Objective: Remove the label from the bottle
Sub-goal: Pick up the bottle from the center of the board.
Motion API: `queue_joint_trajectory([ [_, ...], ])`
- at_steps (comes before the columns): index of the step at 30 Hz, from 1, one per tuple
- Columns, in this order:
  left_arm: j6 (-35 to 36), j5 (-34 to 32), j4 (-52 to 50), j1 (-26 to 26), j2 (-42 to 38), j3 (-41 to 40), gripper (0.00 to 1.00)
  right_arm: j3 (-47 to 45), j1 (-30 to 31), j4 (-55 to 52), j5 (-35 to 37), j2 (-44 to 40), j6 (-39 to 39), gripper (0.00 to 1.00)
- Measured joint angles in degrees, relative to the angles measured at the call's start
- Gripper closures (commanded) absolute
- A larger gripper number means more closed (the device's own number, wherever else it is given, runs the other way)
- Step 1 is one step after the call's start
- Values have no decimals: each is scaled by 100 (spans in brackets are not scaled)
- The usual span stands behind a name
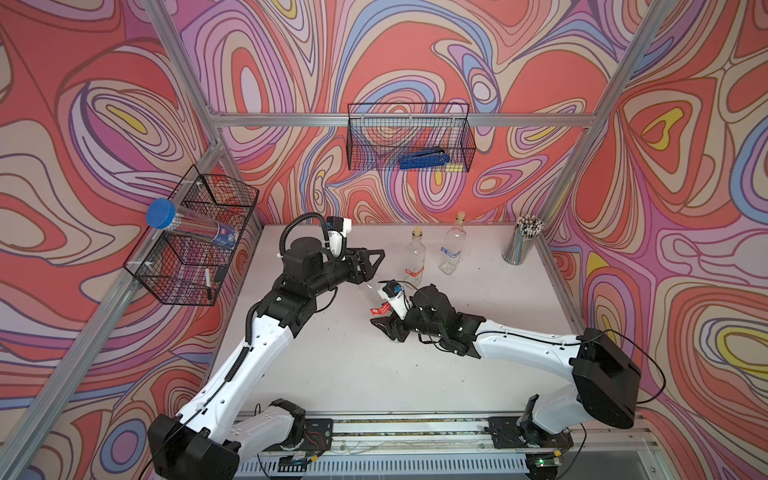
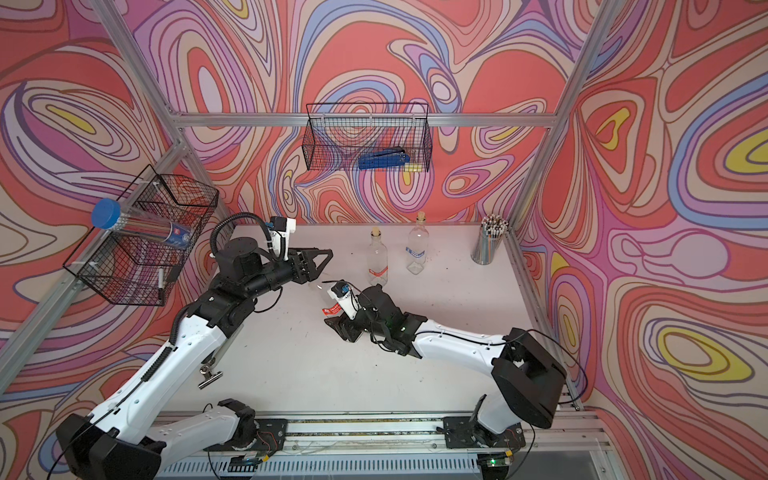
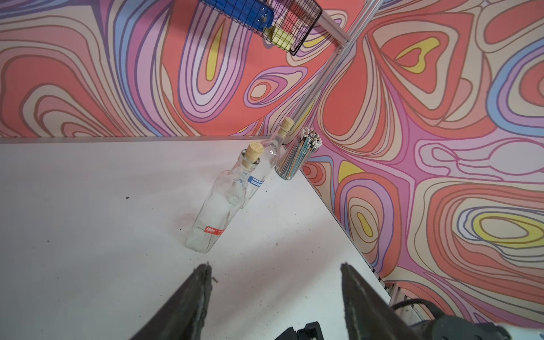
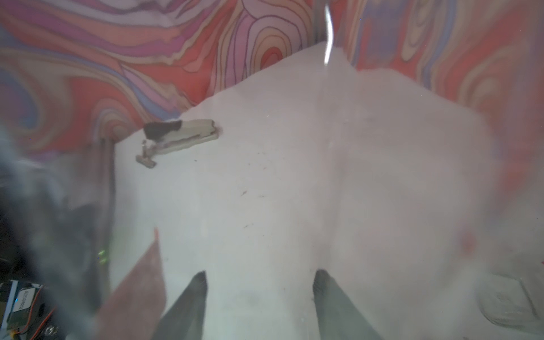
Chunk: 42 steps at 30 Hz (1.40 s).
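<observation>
- The clear glass bottle [image 1: 367, 292] sits tilted in the right claw [image 4: 260, 273], which appears clamped on its body, though that wrist view is foggy.
- Glass is rigid, slick and breakable. Its red paper label [image 1: 380, 310], beside that claw's fingers, looks thin, so pinch it at an edge.
- The left claw [image 3: 274, 266], near the bottle's free end, gapes wide and empty, arm stretched forward.

L hand [image 3: 274, 266] spread (corked btl [image 3: 217, 212] ahead)
</observation>
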Motion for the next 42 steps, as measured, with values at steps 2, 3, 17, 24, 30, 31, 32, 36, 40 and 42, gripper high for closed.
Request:
queue_joint_trajectory([
  [2,52,114,66,15,-116,0,8,9,0,-79,-184,-66,0,100],
  [3,59,188,114,50,-179,0,8,13,-4,-131,-284,-105,2,100],
  [17,-1167,2048,2210,1012,-321,-817,16,74,-369,-656,-1709,-402,273,100],
  [24,-1237,2315,2304,1012,-308,-835,24,83,-415,-656,-1993,-422,382,100],
  [30,-1086,2330,2203,1012,-245,-898,31,83,-485,-634,-2155,-422,479,100],
  [31,-1080,2330,2186,1012,-221,-927,29,83,-490,-632,-2170,-422,498,100],
  [32,-1064,2330,2184,1012,-190,-960,28,83,-492,-632,-2190,-422,520,100],
  [36,-1069,2326,2197,1012,-90,-1088,40,94,-494,-627,-2236,-422,584,100],
  [40,-1147,2328,2352,1008,33,-1115,57,114,-494,-603,-2271,-422,623,100],
  [42,-1180,2337,2472,990,85,-1115,62,127,-494,-608,-2273,-420,682,100],
])
